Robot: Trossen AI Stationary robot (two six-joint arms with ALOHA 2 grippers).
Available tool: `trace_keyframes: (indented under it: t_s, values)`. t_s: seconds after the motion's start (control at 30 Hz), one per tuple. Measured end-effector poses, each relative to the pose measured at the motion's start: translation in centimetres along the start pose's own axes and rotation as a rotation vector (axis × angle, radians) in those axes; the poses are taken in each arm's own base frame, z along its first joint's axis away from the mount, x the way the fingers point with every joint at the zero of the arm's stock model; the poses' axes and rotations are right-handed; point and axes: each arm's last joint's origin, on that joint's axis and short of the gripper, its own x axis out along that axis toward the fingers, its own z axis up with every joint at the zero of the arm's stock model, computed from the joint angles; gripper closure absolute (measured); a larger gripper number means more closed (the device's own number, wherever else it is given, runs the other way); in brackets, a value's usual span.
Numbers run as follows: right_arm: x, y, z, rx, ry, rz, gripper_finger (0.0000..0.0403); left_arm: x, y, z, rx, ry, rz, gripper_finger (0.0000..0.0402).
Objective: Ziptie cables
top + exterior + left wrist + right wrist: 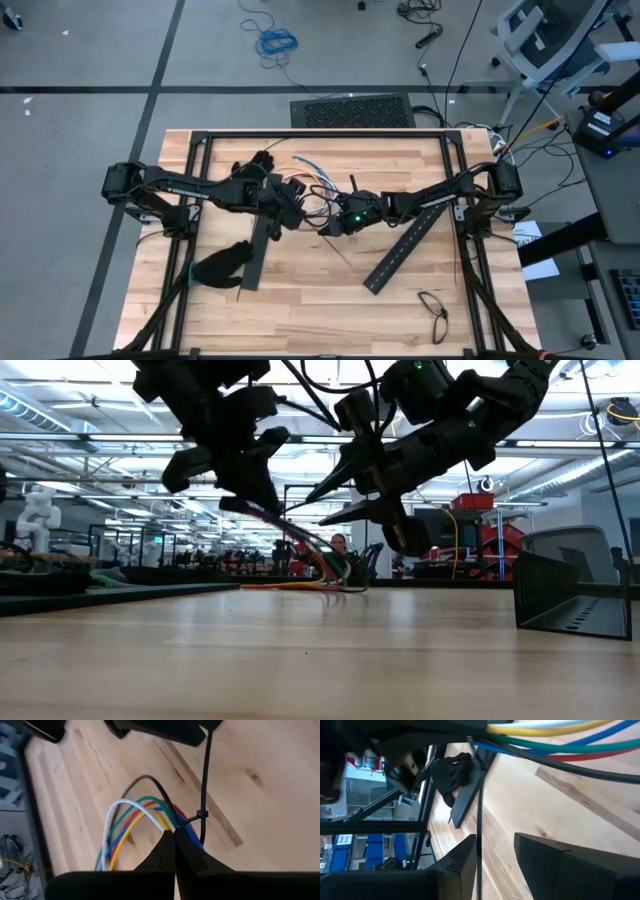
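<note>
Cables (145, 815) in left claw (174, 851)

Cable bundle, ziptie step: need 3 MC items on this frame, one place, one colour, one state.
1. Where is the cable bundle?
A. lifted between both arms at mid-table
B. on the floor
C. beside the eyeglasses

2. Which wire colour is absent from the bundle?
A. yellow
B. green
C. purple

3. How does the left pincer stand?
A. wide open over bare wood
B. shut on the cables
C. out of sight

Key: 1 A, the high view shows the wires between the arms, and the low view shows them raised. 2 C, the left wrist view shows white, green, yellow, blue, red, black. 3 B, its fingers meet around the wires.
</note>
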Motion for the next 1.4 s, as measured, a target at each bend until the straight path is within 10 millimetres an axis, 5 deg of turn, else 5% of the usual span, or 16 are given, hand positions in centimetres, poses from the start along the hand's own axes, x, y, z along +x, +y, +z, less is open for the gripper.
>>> trace_keyframes:
  t_s: [0.4, 0.67, 1.4]
  values:
    - [0.0, 0.1, 0.3, 0.018, -0.009, 0.021, 0.0288, 0.0, 0.3, 0.3, -0.004, -0.028, 0.027, 0.04]
    - [0.0, 0.3, 0.3, -0.006, -0.007, 0.039, 0.0393, 0.0, 0.5, 0.5, -0.009, -0.055, 0.054, 0.0401]
    - [0.2, 1.4, -1.2, -0.078, 0.011, 0.096, 0.0402, 0.6, -0.4, -0.9, -0.047, 0.036, 0.057, 0.0402]
